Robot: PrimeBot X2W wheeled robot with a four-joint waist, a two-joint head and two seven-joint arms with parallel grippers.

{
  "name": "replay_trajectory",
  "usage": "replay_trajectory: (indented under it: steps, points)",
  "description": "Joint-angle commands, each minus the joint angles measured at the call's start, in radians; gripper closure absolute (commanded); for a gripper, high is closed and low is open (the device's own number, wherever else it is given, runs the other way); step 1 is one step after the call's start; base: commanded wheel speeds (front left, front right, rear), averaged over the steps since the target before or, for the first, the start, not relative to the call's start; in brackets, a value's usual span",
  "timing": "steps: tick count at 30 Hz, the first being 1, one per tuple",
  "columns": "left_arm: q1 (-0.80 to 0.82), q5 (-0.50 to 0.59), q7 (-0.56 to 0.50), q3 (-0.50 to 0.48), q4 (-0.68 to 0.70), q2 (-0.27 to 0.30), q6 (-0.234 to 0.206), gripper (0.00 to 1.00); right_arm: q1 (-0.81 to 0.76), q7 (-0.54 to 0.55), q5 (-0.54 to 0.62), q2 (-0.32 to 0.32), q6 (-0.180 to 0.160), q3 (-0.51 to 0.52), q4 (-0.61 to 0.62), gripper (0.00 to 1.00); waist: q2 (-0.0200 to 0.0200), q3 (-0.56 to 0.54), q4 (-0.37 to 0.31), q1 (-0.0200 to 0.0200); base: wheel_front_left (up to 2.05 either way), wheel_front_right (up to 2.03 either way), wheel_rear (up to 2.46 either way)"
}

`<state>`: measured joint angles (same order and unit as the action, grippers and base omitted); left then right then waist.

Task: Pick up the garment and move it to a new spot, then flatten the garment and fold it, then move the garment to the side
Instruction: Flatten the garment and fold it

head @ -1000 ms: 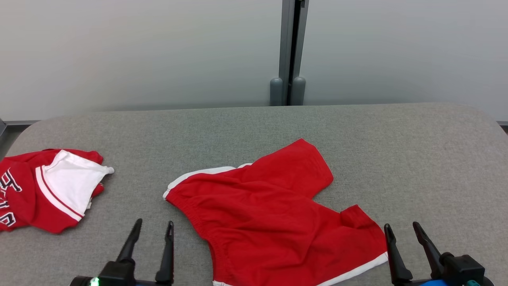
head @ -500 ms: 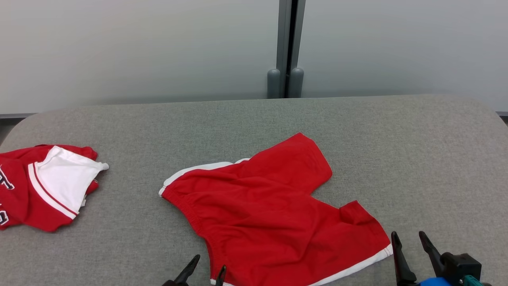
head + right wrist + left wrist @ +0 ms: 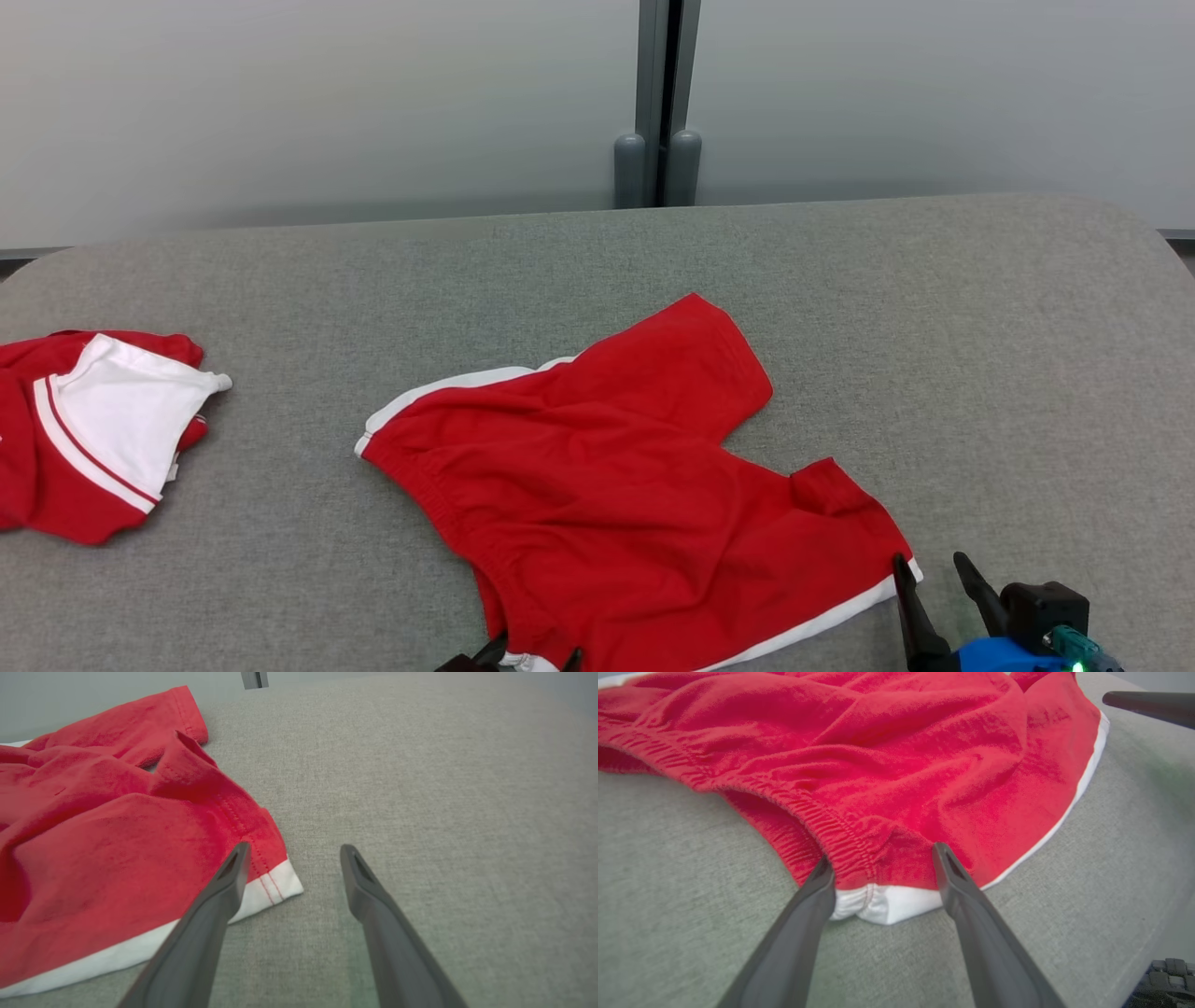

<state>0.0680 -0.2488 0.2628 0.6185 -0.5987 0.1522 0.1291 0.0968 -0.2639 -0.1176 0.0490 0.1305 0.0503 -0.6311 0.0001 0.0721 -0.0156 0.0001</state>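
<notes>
**Item:** garment (image 3: 616, 485), 1 pair of red shorts with white side bands.

**Head view.** It lies spread but rumpled on the grey table (image 3: 980, 308), from the centre toward 6 o'clock, with 1 leg pointing to 1 o'clock. At 6 o'clock is the left gripper (image 3: 532, 656), and at 5 o'clock the right gripper (image 3: 929, 562). A second garment (image 3: 93, 439), red and white, lies at 9 o'clock, well apart.

**Left wrist view.** The jaws stand wide and empty, either side of the waistband (image 3: 840, 835) corner. The waistband is gathered, ribbed elastic with white trim beneath.

**Right wrist view.** The jaws stand wide and empty. 1 finger is over the hem corner (image 3: 280, 884), which is double-stitched; the other is over bare table.

**Handling (judged).** The shorts look light, limp, matte and not fragile. They will probably sag and bunch if dragged over the woven cover. The best holds are likely the 2 thick corners, waistband and hem, pinched through both layers.
</notes>
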Motion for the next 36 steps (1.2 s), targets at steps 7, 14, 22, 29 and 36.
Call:
replay_trajectory:
  steps: [7, 14, 22, 29, 36]
  points:
    - [0.035, -0.024, 0.003, 0.057, -0.004, 0.005, 0.002, 0.0, 0.057, -0.001, -0.038, 0.002, 0.0, -0.025, -0.086, 0.0, -0.0001, 0.013, 0.002, -0.0001, 0.0, 0.0, 0.0]
    - [0.062, -0.048, 0.003, 0.073, -0.031, 0.017, 0.002, 0.0, 0.099, 0.001, -0.087, 0.002, 0.0, -0.058, -0.168, 0.0, -0.0001, 0.031, 0.012, -0.0001, 0.0, 0.0, 0.0]
    - [0.074, -0.116, 0.0, 0.098, -0.068, 0.004, 0.002, 1.0, 0.103, 0.005, -0.2, -0.005, 0.002, -0.173, -0.196, 1.0, -0.0001, 0.043, 0.019, -0.0001, 0.0, 0.0, 0.0]
    - [0.073, -0.182, 0.002, 0.08, 0.009, 0.005, 0.002, 1.0, 0.071, 0.0, -0.263, 0.001, 0.001, -0.22, -0.064, 1.0, -0.0001, 0.037, 0.013, -0.0001, 0.0, 0.0, 0.0]
    - [0.132, -0.196, 0.003, 0.029, 0.158, 0.031, 0.002, 1.0, 0.101, -0.001, -0.293, 0.012, 0.0, -0.207, 0.108, 1.0, -0.0001, 0.046, 0.012, -0.0001, 0.0, 0.0, 0.0]
